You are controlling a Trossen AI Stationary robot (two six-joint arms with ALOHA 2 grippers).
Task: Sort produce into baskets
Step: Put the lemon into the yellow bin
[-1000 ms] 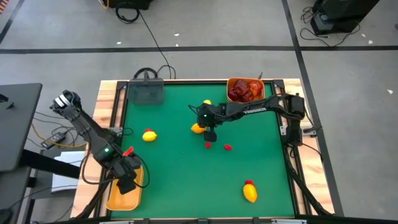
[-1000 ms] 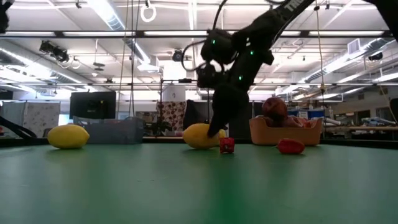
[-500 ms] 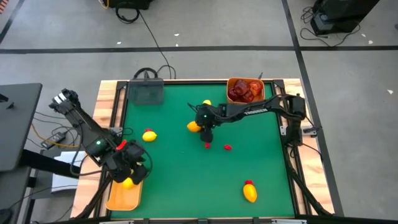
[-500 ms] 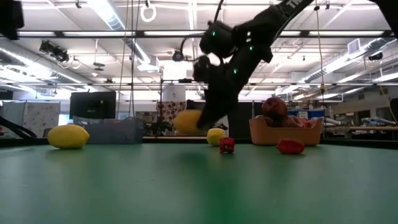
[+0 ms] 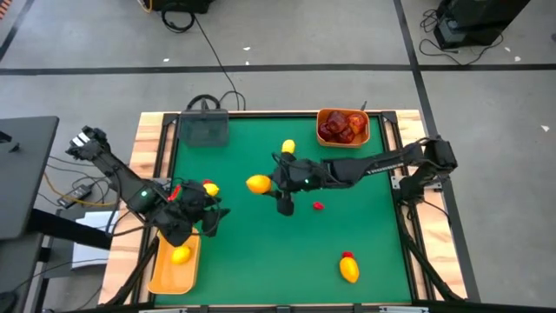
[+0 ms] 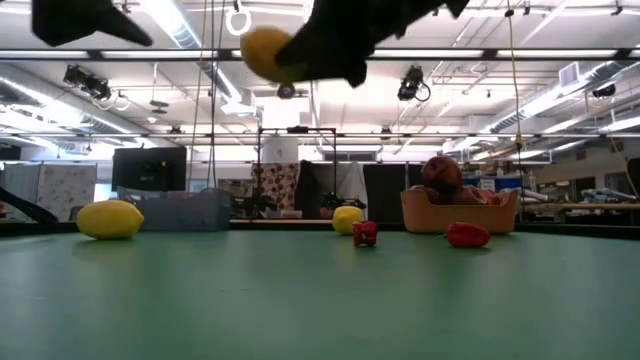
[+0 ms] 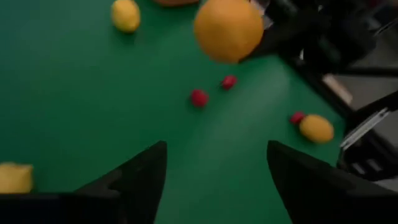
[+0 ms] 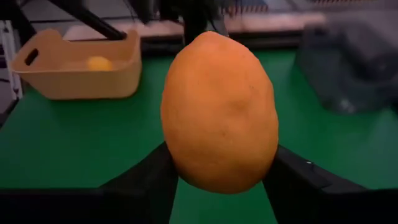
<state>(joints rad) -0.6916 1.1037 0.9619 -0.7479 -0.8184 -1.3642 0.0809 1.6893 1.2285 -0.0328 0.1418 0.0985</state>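
The right gripper clamps a lemon aloft; carry it level toward the left gripper for a mid-air handover. The left gripper hangs there, fingers wide, empty.

hidden: lemon partly under left arm | blurred: left wrist view

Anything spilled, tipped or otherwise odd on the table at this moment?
Nothing stands out. Loose fruit is still unsorted; the orange bin with red fruit and the other bin sit upright, and the right gripper holds a lemon above the mat.
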